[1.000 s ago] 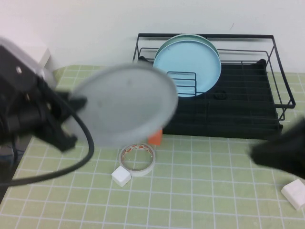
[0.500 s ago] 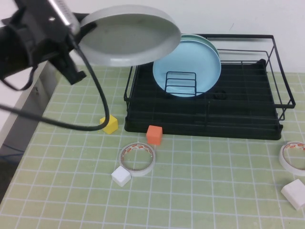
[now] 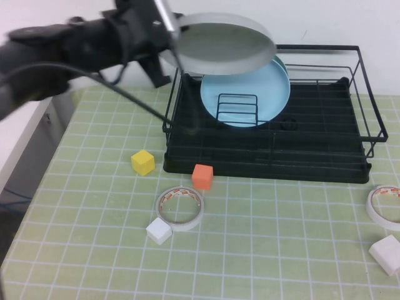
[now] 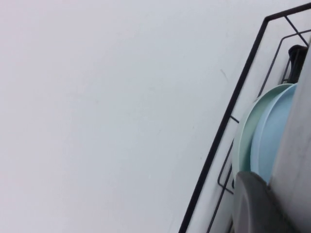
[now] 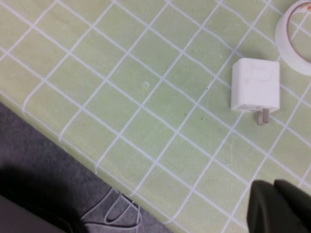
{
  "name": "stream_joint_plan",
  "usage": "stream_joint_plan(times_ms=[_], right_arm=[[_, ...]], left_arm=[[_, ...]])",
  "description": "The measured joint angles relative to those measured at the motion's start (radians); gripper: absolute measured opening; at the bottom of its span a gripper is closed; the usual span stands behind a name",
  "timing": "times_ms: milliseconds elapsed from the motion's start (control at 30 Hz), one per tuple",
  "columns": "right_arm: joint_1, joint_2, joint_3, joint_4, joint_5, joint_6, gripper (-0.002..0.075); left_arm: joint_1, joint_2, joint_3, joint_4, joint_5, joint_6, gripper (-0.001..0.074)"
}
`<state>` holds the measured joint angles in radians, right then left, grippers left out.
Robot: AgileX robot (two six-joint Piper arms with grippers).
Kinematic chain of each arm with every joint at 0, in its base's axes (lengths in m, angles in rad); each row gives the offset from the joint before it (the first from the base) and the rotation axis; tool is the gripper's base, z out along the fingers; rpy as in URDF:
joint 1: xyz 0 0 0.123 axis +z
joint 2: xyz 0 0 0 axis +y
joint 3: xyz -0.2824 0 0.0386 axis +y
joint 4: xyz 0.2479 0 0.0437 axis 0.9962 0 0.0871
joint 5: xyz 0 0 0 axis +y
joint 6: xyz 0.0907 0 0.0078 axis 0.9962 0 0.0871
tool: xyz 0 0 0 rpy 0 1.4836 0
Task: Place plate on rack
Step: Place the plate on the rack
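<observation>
My left gripper [image 3: 170, 28] is shut on the rim of the pale grey plate [image 3: 225, 44] and holds it nearly flat in the air over the back left corner of the black wire rack [image 3: 312, 156]. In the left wrist view the plate's edge [image 4: 297, 136] lies against a dark finger [image 4: 252, 204], with the rack's rail [image 4: 228, 116] behind it. My right gripper [image 5: 278, 204] is out of the high view; it hangs shut and empty over the green mat near a white charger [image 5: 255, 85].
A light-blue plate and a pale-green plate stand upright in the rack behind a small wire holder [image 3: 237, 109]. On the mat lie a yellow cube [image 3: 142, 162], an orange cube [image 3: 202, 176], a tape roll [image 3: 181, 224], a white block [image 3: 159, 231], another tape roll [image 3: 374, 215] and the charger [image 3: 386, 253].
My left arm has swung the plate up and to the right, from over the table's left side to above the rack. My right arm has left the high view.
</observation>
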<state>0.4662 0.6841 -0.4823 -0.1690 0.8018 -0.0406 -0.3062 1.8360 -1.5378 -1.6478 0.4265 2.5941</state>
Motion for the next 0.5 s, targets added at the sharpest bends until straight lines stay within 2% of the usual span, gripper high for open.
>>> stream_joint_plan(times_ms=[200,500], right_arm=[[0.000,0.000,0.001,-0.027,-0.017,0.013,0.0005],[0.000,0.000,0.002,-0.090,-0.030,0.070,0.0005]], left_arm=[[-0.056,0.144,-0.125,-0.004,-0.051,0.053,0.0071],[-0.055,0.256,-0.168,-0.032,-0.047,0.130,0.0071]])
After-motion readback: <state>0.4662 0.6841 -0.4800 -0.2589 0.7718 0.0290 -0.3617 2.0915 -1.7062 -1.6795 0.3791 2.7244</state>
